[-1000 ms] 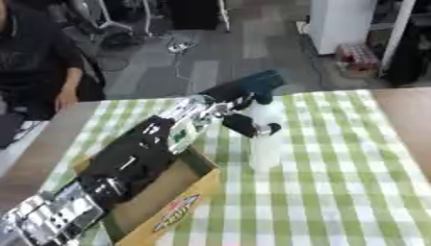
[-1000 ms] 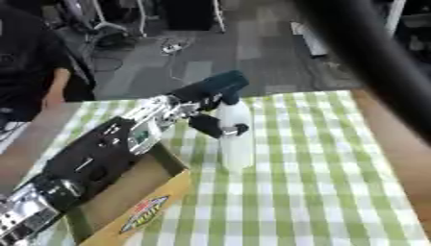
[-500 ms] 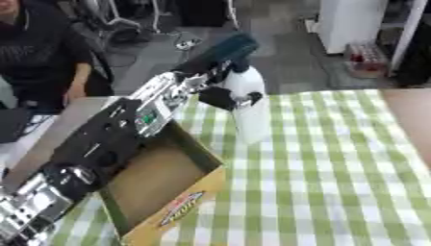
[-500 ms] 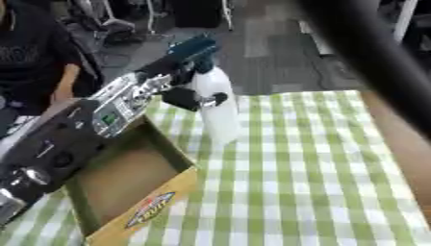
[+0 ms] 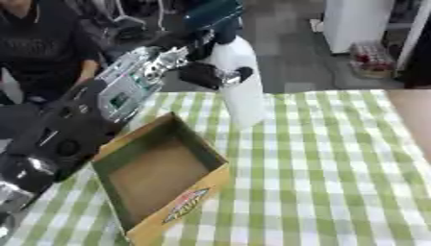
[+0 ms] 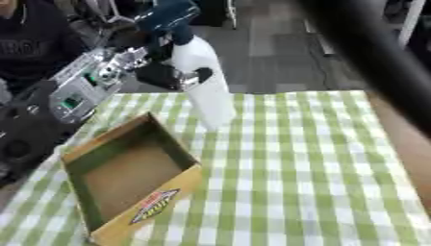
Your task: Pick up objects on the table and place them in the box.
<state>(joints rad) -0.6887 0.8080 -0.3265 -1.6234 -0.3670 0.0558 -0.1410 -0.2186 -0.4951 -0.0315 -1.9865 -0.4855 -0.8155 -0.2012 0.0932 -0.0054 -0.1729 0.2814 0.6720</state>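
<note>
Item: white spray bottle [image 5: 239, 81] with a dark teal trigger head [image 5: 213, 13], now at upper centre of the frame, tilted with its base lower right and its head up toward the top edge. A second ago it stood on the green-and-white checked tablecloth [image 5: 336, 163] with its base on the cloth; half a second ago it was already rising; now its base hangs above the far edge of the cloth, apparently clear of it, though the bottom blurs against the checks, so contact cannot be ruled out. Holder: the robot's left hand [image 5: 202, 72], entering from the left of the frame on a black and silver arm, its fingers curled round the bottle's neck and upper body, with the thumb showing dark across the front of the white plastic. Receiver: the open cardboard box [image 5: 160, 178], lower left of centre, brown inside with a printed logo on its near wall, nothing visible in it. The bottle sits above and to the upper right of the box's far corner, not yet over the opening. Reading: the pick looks done and the carry is under way; what remains is bringing the bottle across and down into the box. Right hand: not identifiable; only a dark blurred bar crosses the upper right of the right eye view. No other loose objects show on the cloth.
</note>
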